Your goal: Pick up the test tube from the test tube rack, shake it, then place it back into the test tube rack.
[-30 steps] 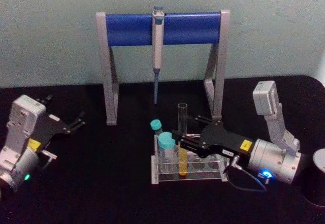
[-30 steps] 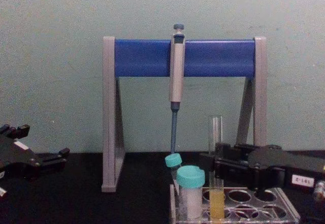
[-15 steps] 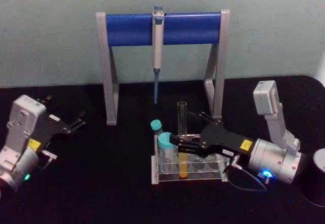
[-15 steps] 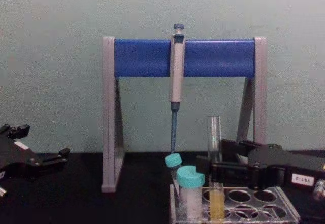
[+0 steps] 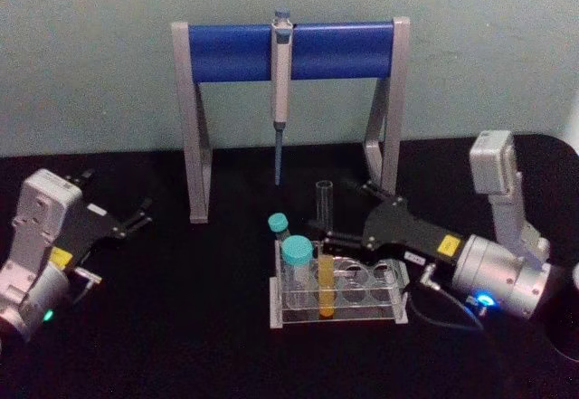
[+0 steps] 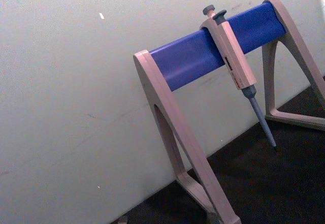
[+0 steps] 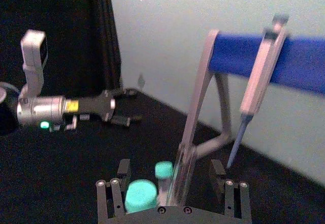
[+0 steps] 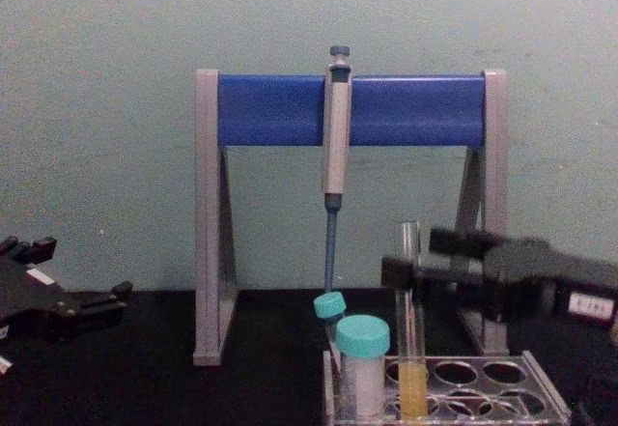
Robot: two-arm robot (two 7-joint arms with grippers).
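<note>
One tall clear test tube (image 5: 324,252), uncapped, yellow liquid at bottom

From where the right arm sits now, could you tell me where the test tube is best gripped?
Grip the test tube on its bare glass above the yellow liquid, coming in level from the robot's right, where the open right gripper already straddles it. It stands upright in the test tube rack, and two teal-capped tubes crowd its left side.
</note>
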